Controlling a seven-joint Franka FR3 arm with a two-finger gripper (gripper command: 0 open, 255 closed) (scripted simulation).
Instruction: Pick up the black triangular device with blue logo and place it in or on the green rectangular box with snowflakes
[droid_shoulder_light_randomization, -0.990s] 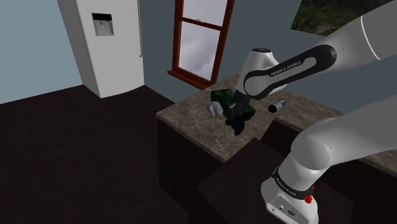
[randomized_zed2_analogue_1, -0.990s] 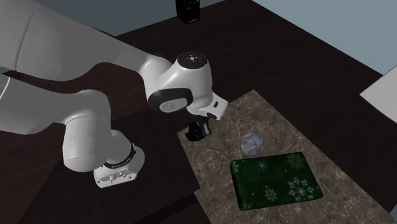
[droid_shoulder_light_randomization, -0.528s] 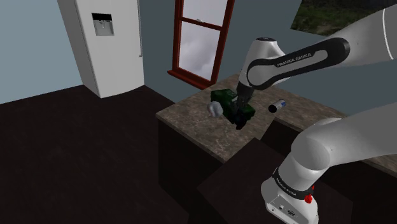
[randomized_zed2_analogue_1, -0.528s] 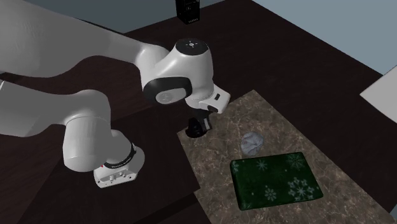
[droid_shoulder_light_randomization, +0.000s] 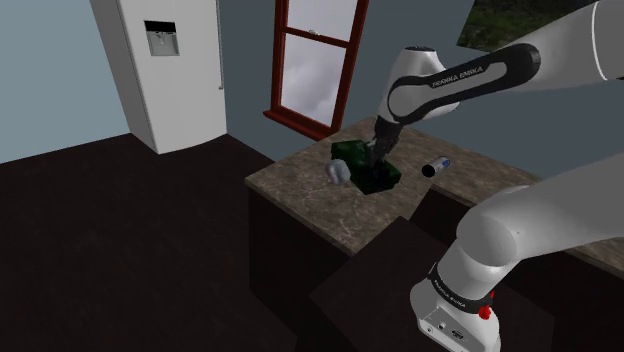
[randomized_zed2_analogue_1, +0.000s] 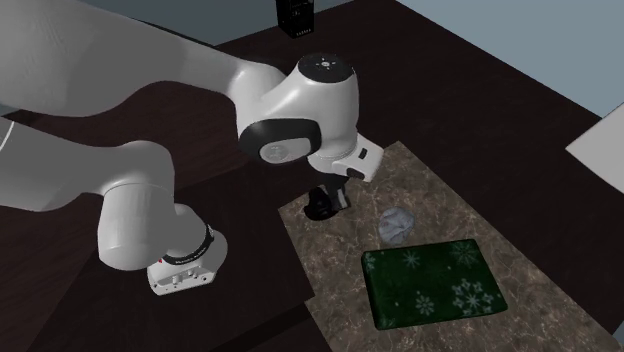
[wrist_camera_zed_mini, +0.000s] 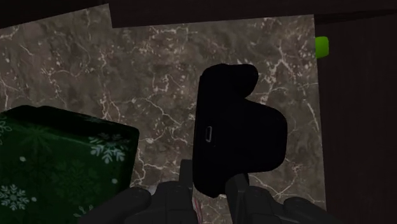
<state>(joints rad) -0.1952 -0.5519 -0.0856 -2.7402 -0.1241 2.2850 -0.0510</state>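
My gripper (wrist_camera_zed_mini: 210, 188) is shut on the black device (wrist_camera_zed_mini: 235, 133), clasping its near end between the fingers. The device hangs above the marbled countertop (wrist_camera_zed_mini: 159, 76). The green box with white snowflakes (wrist_camera_zed_mini: 57, 159) lies flat on the counter, beside the device and apart from it. From the second exterior view the gripper (randomized_zed2_analogue_1: 322, 207) and device (randomized_zed2_analogue_1: 318, 212) hover over the counter's corner, up and to the left of the green box (randomized_zed2_analogue_1: 432, 283). In the shoulder view the gripper (droid_shoulder_light_randomization: 374, 172) is in front of the box (droid_shoulder_light_randomization: 350, 153).
A crumpled grey object (randomized_zed2_analogue_1: 396, 226) lies on the counter (randomized_zed2_analogue_1: 420, 175) between the gripper and the box. A dark cylinder with a blue tip (droid_shoulder_light_randomization: 433, 167) rests farther along the counter. A small green thing (wrist_camera_zed_mini: 322, 46) sits beyond the counter's edge. A white fridge (droid_shoulder_light_randomization: 165, 60) and a window (droid_shoulder_light_randomization: 315, 60) stand behind.
The arm has carried the black device upward and toward the green box: rightward in the second exterior view. The fingers stayed shut on it.
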